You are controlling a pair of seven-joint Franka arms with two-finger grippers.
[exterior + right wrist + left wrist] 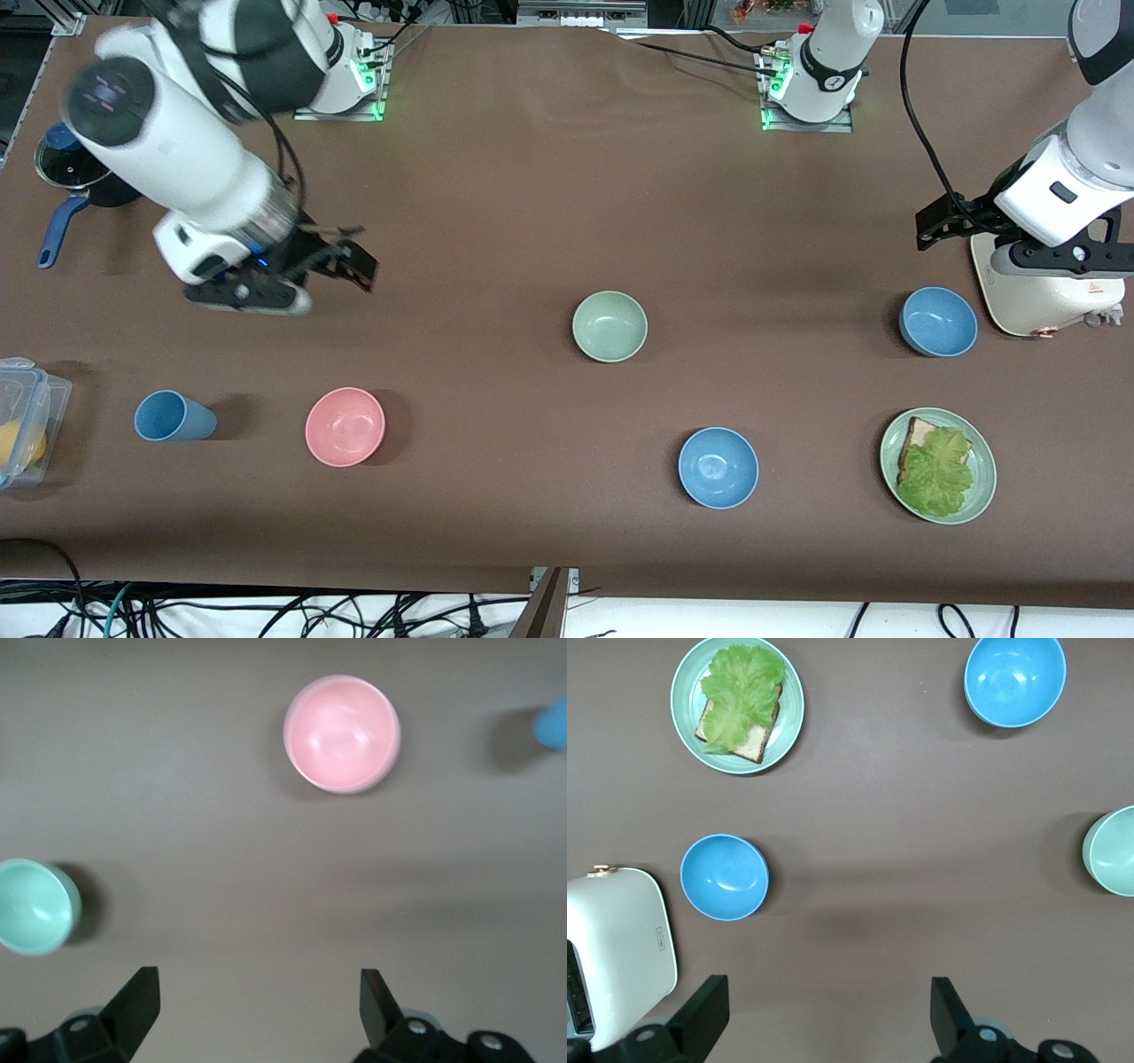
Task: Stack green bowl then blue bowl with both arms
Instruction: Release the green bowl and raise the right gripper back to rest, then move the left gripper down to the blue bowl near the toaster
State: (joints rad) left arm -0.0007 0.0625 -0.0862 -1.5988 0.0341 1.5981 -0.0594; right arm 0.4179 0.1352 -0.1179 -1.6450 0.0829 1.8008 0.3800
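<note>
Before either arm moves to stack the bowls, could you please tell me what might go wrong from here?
Two matching round blue bowls are out, one beside the white toaster at and one nearer the camera at, so the wrong one could be chosen. The open left gripper hangs near the toaster and might clip it. The open right gripper is well away from the small pale green bowl, so that arm has far to reach.

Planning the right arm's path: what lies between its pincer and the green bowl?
Nothing: in the front view, only bare brown table separates the right pincer from the green bowl.
</note>
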